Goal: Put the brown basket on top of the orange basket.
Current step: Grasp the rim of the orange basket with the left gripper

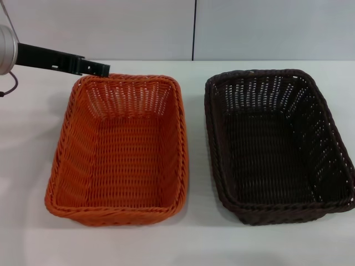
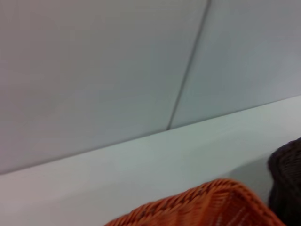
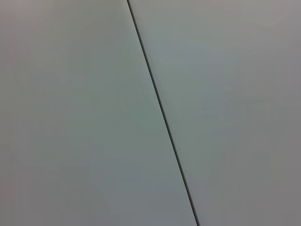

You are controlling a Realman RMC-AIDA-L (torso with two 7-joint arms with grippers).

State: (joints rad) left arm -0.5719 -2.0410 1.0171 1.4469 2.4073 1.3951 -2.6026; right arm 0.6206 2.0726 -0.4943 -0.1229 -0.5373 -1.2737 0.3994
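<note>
The orange basket [image 1: 123,149] stands on the white table, left of centre, empty. The brown basket [image 1: 274,145] stands beside it on the right, apart from it, also empty. My left gripper [image 1: 99,68] reaches in from the upper left and sits just above the far left corner of the orange basket's rim. The left wrist view shows that orange rim [image 2: 207,207] close up and a bit of the brown basket [image 2: 287,183]. My right gripper is out of view; its wrist view shows only wall.
The white table [image 1: 194,238] runs back to a grey panelled wall [image 1: 194,27] with a dark vertical seam. A narrow strip of bare table separates the two baskets.
</note>
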